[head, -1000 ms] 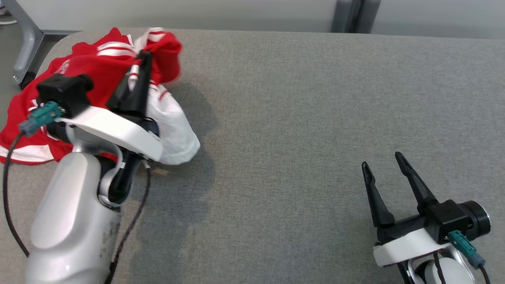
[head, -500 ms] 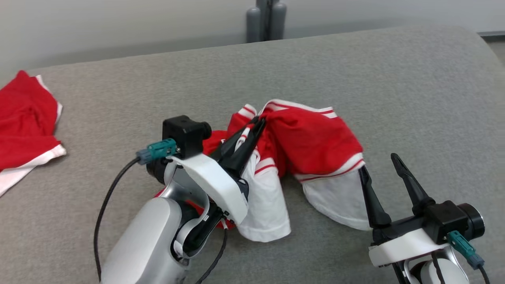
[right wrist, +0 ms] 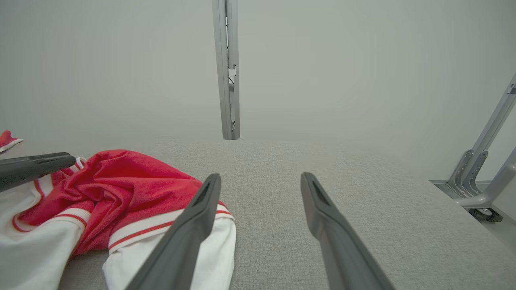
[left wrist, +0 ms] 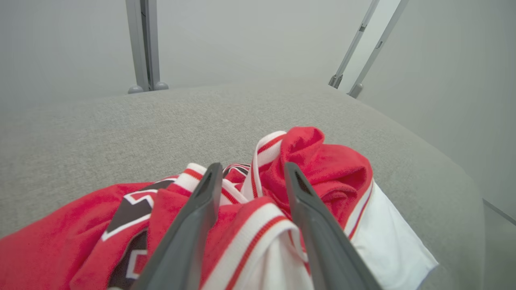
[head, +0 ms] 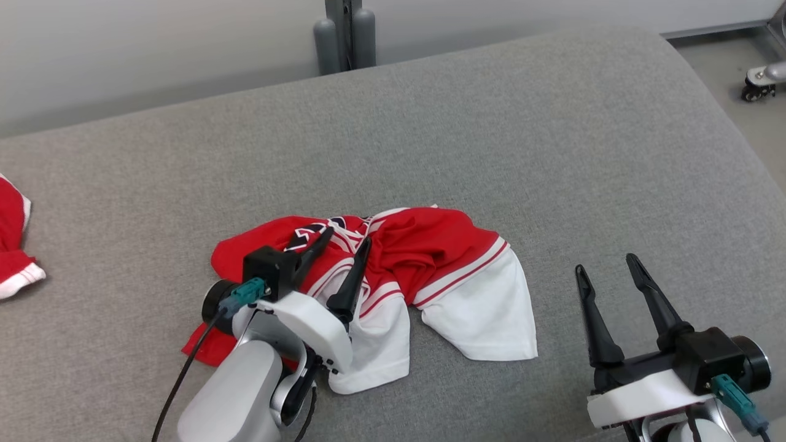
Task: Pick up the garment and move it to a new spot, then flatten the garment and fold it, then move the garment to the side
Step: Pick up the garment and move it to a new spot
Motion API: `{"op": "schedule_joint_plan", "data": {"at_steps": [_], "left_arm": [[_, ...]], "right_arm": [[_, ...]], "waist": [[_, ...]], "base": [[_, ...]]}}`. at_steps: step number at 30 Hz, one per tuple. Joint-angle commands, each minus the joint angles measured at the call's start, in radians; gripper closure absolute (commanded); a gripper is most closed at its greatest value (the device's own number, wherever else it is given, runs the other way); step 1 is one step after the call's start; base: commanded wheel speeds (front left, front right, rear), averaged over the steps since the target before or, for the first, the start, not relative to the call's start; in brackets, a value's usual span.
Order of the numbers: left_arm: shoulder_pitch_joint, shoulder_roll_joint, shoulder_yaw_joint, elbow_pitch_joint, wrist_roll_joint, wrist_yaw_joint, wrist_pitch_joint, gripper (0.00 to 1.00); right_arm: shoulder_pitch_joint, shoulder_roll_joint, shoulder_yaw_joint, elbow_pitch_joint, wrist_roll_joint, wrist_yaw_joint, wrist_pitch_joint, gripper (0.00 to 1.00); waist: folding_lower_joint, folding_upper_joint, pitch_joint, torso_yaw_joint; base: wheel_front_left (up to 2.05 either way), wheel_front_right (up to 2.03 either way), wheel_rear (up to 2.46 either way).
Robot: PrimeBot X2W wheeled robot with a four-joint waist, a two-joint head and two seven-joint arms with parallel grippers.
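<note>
Grey fabric tabletop (head: 522, 135) lies under both arms. Your left gripper (head: 346, 239) sits low with its jaws spread and a fold of the garment (head: 442, 252) bunched between them, so pulling away could snag that fold and drag the heap; your right gripper (head: 607, 265), also spread wide and empty, hovers just to the garment's right. The garment is a crumpled red jersey with white striped trim and white panels, lying beneath and just ahead of your left gripper, not yet flattened.

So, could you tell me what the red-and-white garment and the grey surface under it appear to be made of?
Garment: soft knit fabric, matte, probably jersey or fleece; it crumples into rounded folds and looks slightly fuzzy.
Grey surface: woven upholstery-like cloth, matte; fine heathered weave, rounded padded-looking edge.
</note>
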Motion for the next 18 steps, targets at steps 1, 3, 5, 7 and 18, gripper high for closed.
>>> {"op": "schedule_joint_plan", "data": {"at_steps": [1, 3, 5, 7, 18], "left_arm": [[0.018, 0.011, 0.007, -0.014, 0.019, 0.021, -0.036, 0.0], [0.061, 0.029, 0.024, -0.053, 0.026, 0.056, -0.08, 0.0], [0.121, 0.063, 0.043, -0.113, 0.039, 0.086, -0.099, 0.0], [0.185, 0.103, 0.072, -0.181, 0.044, 0.121, -0.108, 0.0], [0.633, 0.237, 0.292, -0.471, 0.056, 0.263, -0.124, 0.0]], "right_arm": [[0.011, -0.005, -0.006, -0.012, -0.013, 0.0, -0.005, 0.0], [0.036, -0.004, -0.016, -0.031, -0.028, 0.0, -0.005, 0.0], [0.059, -0.005, -0.026, -0.05, -0.051, 0.0, -0.005, 0.0], [0.077, -0.007, -0.041, -0.072, -0.065, 0.0, -0.005, 0.0], [0.173, -0.028, -0.126, -0.058, -0.072, 0.0, -0.005, 0.0]], "waist": [[0.0, 0.0, -0.061, 0.035], [0.0, 0.0, -0.103, 0.051], [0.0, 0.0, -0.142, 0.068], [0.0, 0.0, -0.177, 0.09], [0.0, 0.0, -0.25, 0.188]], "base": [[0.0, 0.0, 0.0], [0.0, 0.0, 0.0], [0.0, 0.0, 0.0], [0.0, 0.0, 0.0], [0.0, 0.0, 0.0]]}}
